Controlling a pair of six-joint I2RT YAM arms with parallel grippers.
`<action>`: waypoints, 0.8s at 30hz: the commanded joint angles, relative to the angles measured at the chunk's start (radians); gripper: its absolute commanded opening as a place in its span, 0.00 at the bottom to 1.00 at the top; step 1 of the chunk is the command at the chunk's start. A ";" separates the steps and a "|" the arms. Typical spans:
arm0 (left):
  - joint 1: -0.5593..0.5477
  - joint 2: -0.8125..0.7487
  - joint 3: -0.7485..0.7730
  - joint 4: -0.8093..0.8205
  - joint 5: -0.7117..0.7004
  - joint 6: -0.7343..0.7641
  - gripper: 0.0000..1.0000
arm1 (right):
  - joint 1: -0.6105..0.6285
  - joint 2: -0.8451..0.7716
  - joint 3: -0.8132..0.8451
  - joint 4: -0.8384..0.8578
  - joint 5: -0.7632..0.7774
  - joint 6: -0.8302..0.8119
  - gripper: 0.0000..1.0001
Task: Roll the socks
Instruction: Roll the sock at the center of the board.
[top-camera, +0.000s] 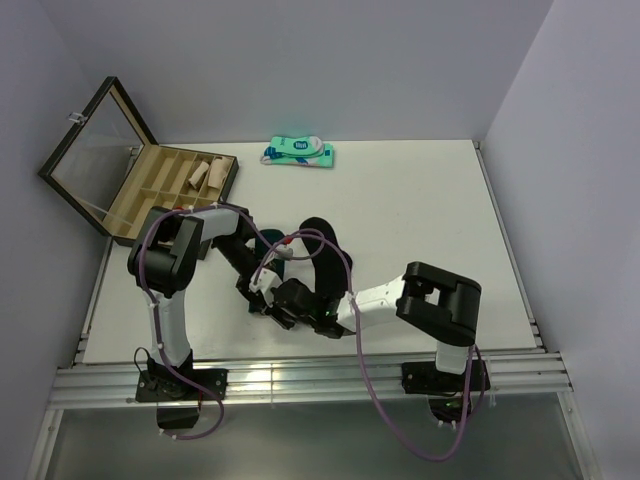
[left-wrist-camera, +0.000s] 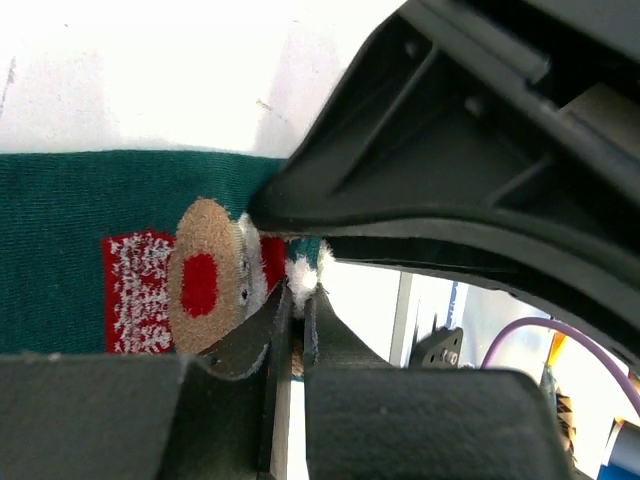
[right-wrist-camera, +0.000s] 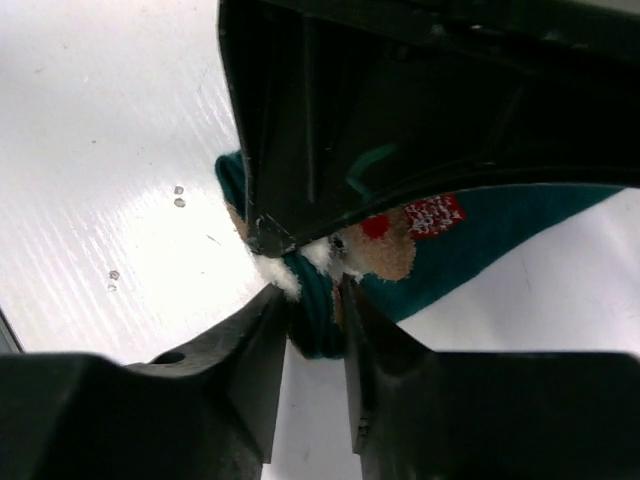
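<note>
Now, two pinches on one toe

Close to the arm bases, the right gripper (right-wrist-camera: 316, 300) is closed on the toe end of the green sock (right-wrist-camera: 500, 230). Green cloth is squeezed between its fingers. The left gripper (left-wrist-camera: 300, 292) faces it, fingers almost together, nipping white fluff beside the cartoon figure (left-wrist-camera: 205, 275). From above, the left arm (top-camera: 170, 255) and right arm (top-camera: 440, 300) cover this sock, so it is hard to see. The black sock (top-camera: 322, 228) lies on the table (top-camera: 430, 200) just behind, its near end hidden. Far back sit a teal-and-white pack (top-camera: 298, 152) and an open wooden box (top-camera: 150, 195) with beige rolls (top-camera: 205, 175) inside.
</note>
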 joint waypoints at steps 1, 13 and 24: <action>0.004 -0.007 0.006 -0.012 0.033 -0.003 0.01 | 0.007 0.017 0.039 0.018 0.052 0.003 0.30; 0.051 -0.287 -0.146 0.410 0.017 -0.341 0.42 | -0.021 -0.002 0.062 -0.069 -0.061 0.074 0.08; 0.257 -0.565 -0.299 0.767 -0.077 -0.607 0.46 | -0.117 -0.019 0.133 -0.216 -0.265 0.141 0.00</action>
